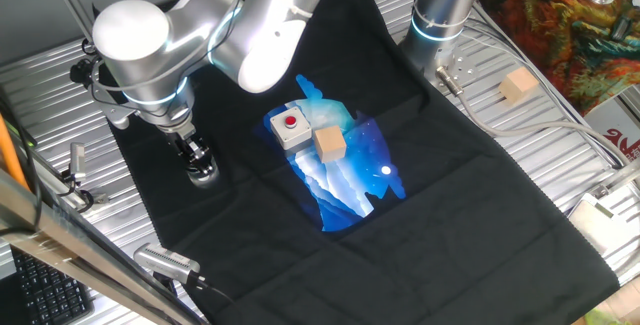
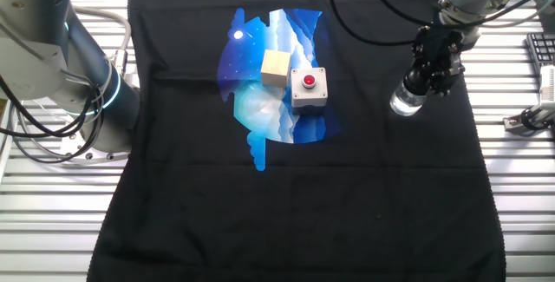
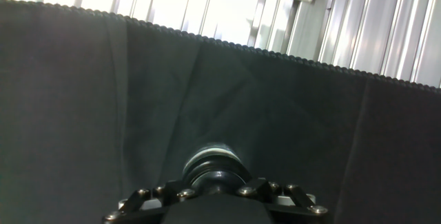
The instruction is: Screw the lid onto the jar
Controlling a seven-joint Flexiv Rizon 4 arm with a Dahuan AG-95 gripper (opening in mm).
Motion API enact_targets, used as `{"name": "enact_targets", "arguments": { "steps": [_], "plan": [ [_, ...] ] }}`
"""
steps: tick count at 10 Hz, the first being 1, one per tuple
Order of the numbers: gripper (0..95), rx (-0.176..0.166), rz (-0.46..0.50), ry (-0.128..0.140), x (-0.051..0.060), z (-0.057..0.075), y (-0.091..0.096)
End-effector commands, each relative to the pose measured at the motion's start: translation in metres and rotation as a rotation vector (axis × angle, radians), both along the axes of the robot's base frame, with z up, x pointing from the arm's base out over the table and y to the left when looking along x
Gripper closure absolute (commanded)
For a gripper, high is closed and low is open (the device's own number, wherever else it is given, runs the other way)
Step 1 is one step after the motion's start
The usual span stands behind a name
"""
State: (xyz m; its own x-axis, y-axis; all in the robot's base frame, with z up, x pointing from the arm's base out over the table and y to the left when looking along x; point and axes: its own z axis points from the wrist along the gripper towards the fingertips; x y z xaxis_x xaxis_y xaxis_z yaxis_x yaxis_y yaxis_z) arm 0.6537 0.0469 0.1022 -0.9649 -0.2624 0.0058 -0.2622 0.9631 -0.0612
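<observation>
Your gripper (image 2: 422, 81) is over the black cloth (image 2: 364, 195) near the bench (image 1: 560, 145) edge, jaws clenched on the lid (image 3: 215, 171), which sits atop the jar (image 2: 406, 101). From the hand view you only see the lid's dark top and a pale rim; the jar's body is hidden beneath. The wooden cube (image 2: 276, 68) and grey box (image 2: 309, 88) sit side by side, on the blue print.
</observation>
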Motion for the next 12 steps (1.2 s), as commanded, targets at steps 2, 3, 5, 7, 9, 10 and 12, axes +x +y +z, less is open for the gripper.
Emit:
{"name": "enact_targets", "arguments": {
  "steps": [2, 3, 5, 7, 9, 10, 12],
  "plan": [
    [95.0, 0.000, -0.002, -0.001, 0.0005, 0.0000, 0.0002],
    [95.0, 0.000, -0.002, -0.002, 0.0009, 0.0002, 0.0004],
    [95.0, -0.001, -0.002, -0.003, 0.0010, 0.0003, 0.0005],
    [76.0, 0.001, 0.000, -0.004, 0.0010, 0.0003, 0.0005],
    [57.0, 0.001, 0.004, -0.008, 0.0010, 0.0003, 0.0005],
    [57.0, 0.002, 0.007, -0.011, 0.0010, 0.0003, 0.0005],
    [57.0, 0.002, 0.009, -0.012, 0.0010, 0.0003, 0.0005]
  ]
}}
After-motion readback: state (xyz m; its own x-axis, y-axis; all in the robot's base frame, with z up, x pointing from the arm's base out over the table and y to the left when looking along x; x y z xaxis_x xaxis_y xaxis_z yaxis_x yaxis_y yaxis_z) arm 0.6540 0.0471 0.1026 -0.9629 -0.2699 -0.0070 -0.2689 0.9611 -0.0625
